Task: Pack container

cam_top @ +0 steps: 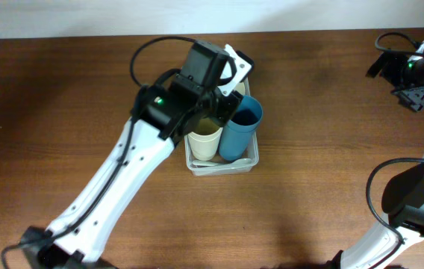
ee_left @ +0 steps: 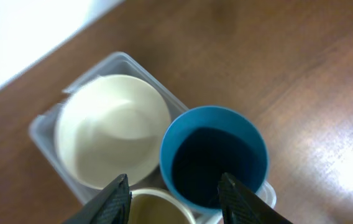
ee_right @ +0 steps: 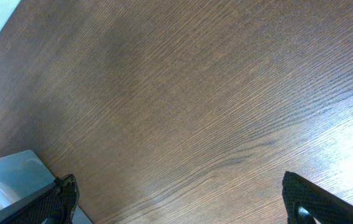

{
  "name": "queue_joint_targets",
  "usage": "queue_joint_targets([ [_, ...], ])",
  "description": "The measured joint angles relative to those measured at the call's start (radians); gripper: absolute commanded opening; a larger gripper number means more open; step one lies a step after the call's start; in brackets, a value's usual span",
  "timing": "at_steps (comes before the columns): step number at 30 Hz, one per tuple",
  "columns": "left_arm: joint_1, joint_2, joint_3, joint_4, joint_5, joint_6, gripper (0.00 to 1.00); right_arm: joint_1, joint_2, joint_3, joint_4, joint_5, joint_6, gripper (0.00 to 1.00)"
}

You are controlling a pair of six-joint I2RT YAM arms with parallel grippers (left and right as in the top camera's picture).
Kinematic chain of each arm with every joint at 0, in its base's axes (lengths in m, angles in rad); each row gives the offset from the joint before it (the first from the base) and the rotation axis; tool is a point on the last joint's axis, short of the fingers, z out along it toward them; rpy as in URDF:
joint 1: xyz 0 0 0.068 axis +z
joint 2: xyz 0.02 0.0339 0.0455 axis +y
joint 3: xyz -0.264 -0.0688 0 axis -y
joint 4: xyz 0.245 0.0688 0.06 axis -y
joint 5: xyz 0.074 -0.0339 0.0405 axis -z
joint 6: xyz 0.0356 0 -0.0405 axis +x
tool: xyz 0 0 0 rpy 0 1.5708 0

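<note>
The left tool [ee_left: 175, 208] hangs with its fingers spread, gripping nothing, just above a round blue plastic cup [ee_left: 214, 155]. That cup stands beside a cream cup [ee_left: 155, 210] and a round cream bowl [ee_left: 111, 127] inside the clear, round-cornered rectangular plastic container [ee_left: 43, 134] at the middle of the brown wooden desk [ee_left: 288, 56]. The right tool [ee_right: 183, 211], also spread wide, hovers well apart.

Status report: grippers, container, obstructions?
Left gripper open above container. Right gripper open over table, apart. Container holds cream bowl, blue cup, cream cup. Nothing in the way.
</note>
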Motion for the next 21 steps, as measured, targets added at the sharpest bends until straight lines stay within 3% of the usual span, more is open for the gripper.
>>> queue_joint_targets([
  [5,0.023,-0.094,0.000,-0.065,-0.134,-0.037,0.56,0.000,0.000,0.000,0.000,0.000,0.000,0.99],
  [8,0.102,-0.179,0.000,-0.148,-0.195,-0.088,0.57,0.000,0.000,0.000,0.000,0.000,0.000,0.99],
  [11,0.223,-0.258,0.000,-0.255,-0.229,-0.142,0.73,0.000,0.000,0.000,0.000,0.000,0.001,0.99],
  [12,0.275,-0.284,0.000,-0.293,-0.235,-0.164,1.00,0.000,0.000,0.000,0.000,0.000,0.000,0.99],
  [21,0.557,-0.391,0.000,-0.462,-0.259,-0.228,1.00,0.000,0.000,0.000,0.000,0.000,0.000,0.99],
])
